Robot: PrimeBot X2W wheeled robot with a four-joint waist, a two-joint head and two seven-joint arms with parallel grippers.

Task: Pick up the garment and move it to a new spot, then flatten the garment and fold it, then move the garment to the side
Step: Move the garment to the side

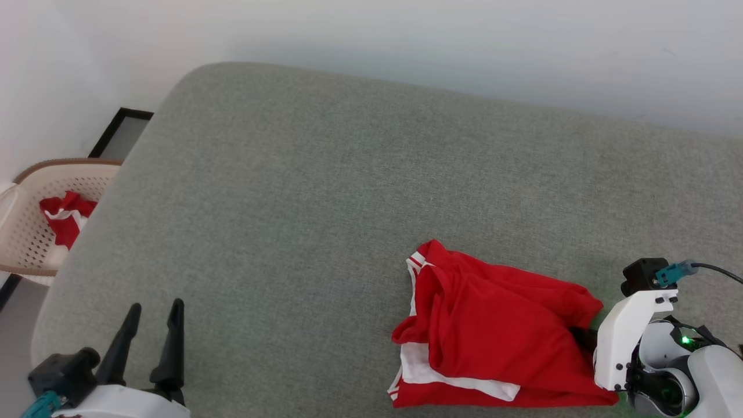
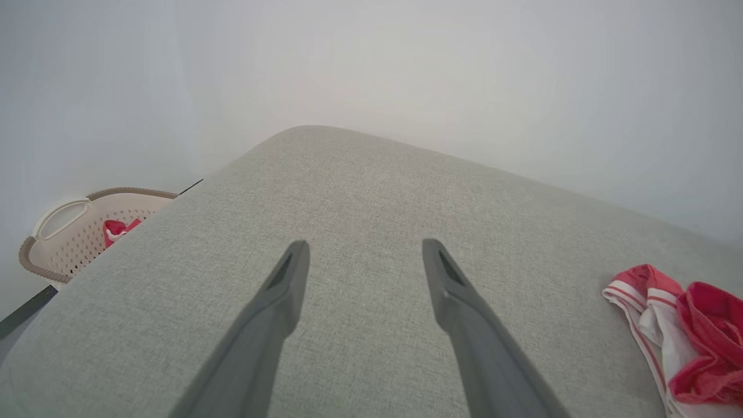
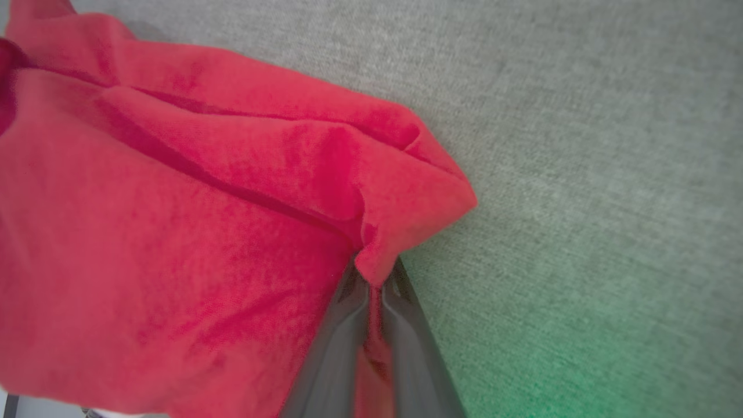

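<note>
Because the garment (image 1: 493,331) is soft, light and limp, it will likely sag from one hold; a hem corner suits best. It lies crumpled on the grey cushion (image 1: 290,203), left of the right end effector (image 3: 374,278), which is clamped on a red fold. The left end effector (image 1: 154,316) has its fingers apart, empty. Beyond it, leftward, a basket (image 1: 64,164) holds red-and-white cloth (image 1: 64,215).

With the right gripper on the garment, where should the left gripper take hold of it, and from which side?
Likely the white striped edge of the garment, approached from the robot's left across the bare cushion. That edge lies exposed and nearest the open left gripper, opposite the fold pinched by the right gripper.
</note>
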